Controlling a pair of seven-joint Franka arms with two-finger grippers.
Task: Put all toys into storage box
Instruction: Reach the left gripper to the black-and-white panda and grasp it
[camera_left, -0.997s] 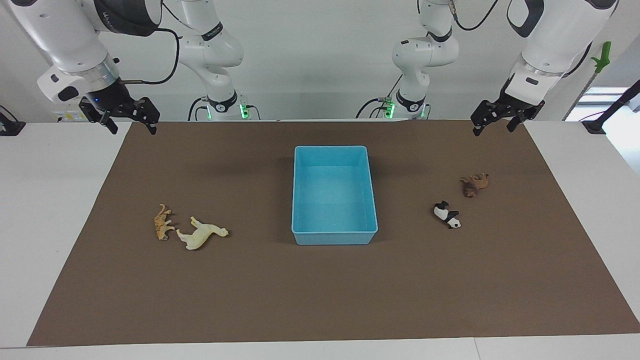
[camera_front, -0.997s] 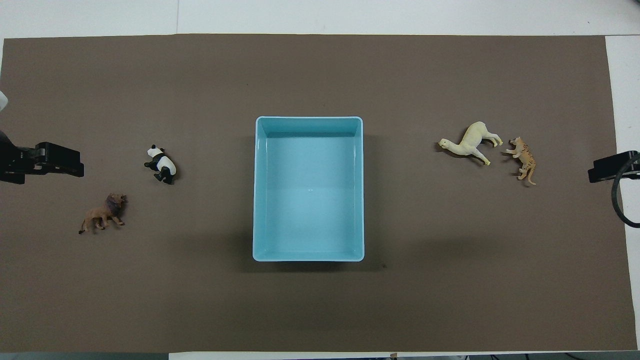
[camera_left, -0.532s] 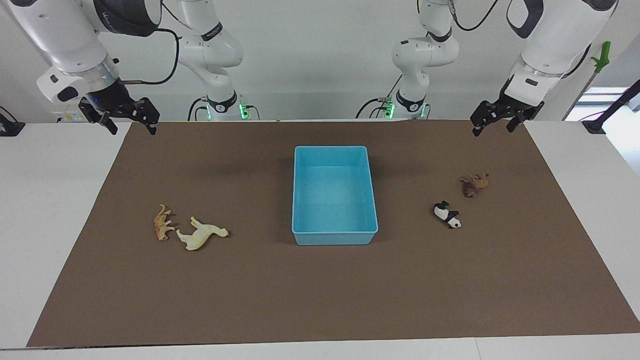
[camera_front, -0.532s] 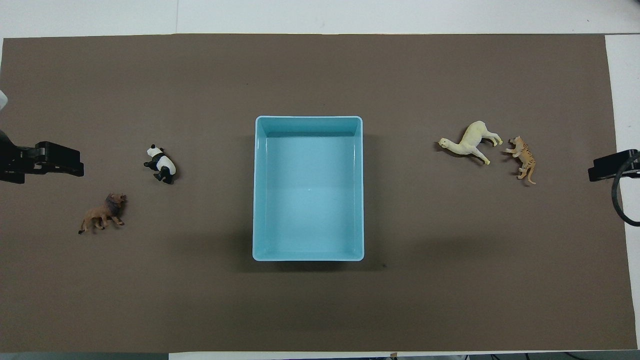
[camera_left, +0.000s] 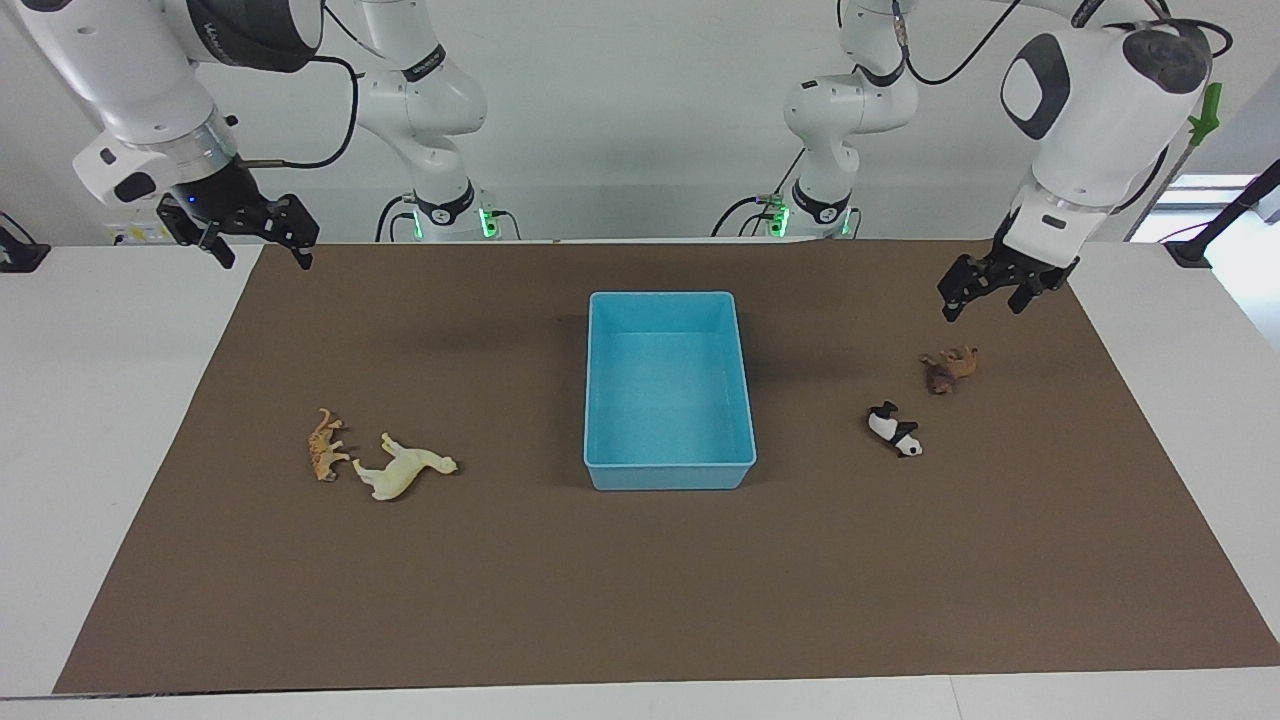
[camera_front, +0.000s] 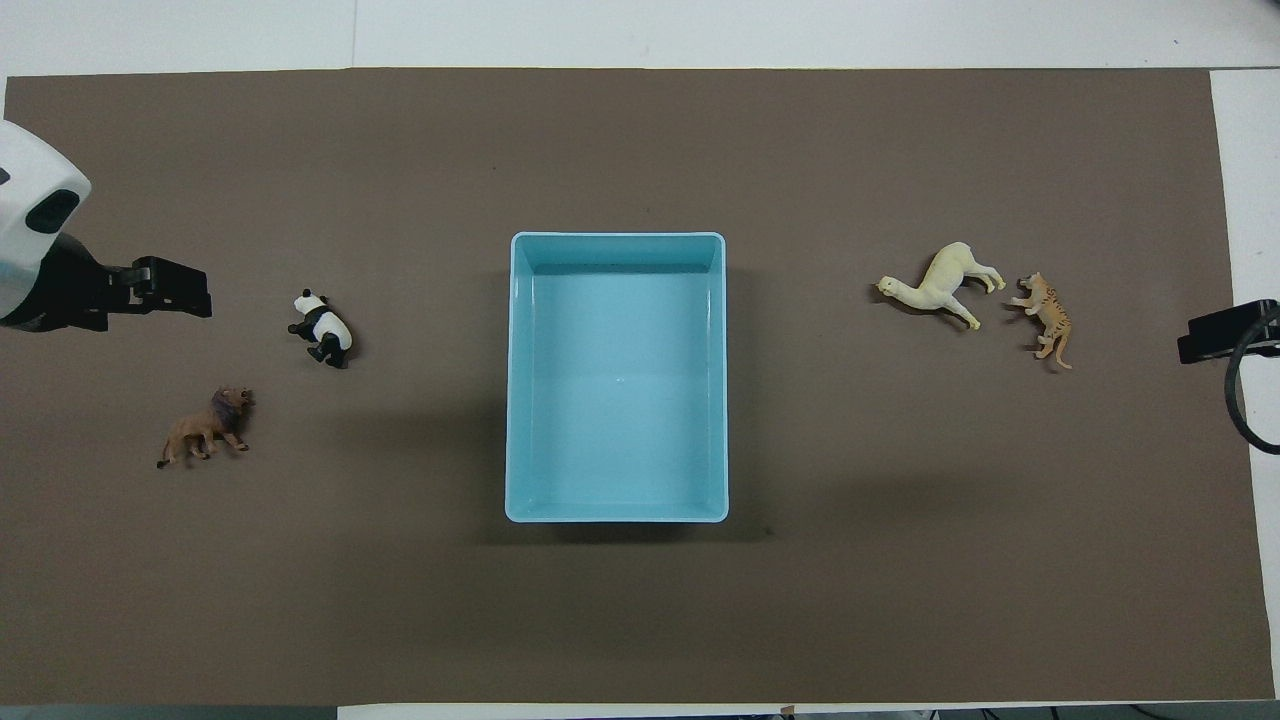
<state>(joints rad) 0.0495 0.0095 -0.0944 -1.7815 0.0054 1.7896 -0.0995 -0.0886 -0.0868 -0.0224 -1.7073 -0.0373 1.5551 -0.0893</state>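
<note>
Since a second ago the left gripper (camera_left: 985, 294) has come down and out over the brown mat (camera_left: 640, 600), toward the lion; nothing else has shifted.

Facing view: the left gripper hangs above the mat just short of the lion (camera_left: 947, 369), fingers apart and holding nothing. The right gripper (camera_left: 262, 236) waits, open and empty, over the mat's edge at its own end. The storage box (camera_left: 668, 301) sits mid-table and is bare inside. The panda (camera_left: 893, 429) lies near the lion; the tiger (camera_left: 323, 443) and the cream long-necked animal (camera_left: 402, 466) lie side by side toward the right arm's end.

Overhead view: the left gripper (camera_front: 170, 297) shows beside the panda (camera_front: 322, 328), with the lion (camera_front: 206, 426) nearer the robots. The right gripper (camera_front: 1222, 332) shows only at the picture's edge. The storage box (camera_front: 618, 238) holds no toy; the cream long-necked animal (camera_front: 938, 283) and the tiger (camera_front: 1045, 317) are untouched. All four toys remain to be moved, so the task has barely begun.
</note>
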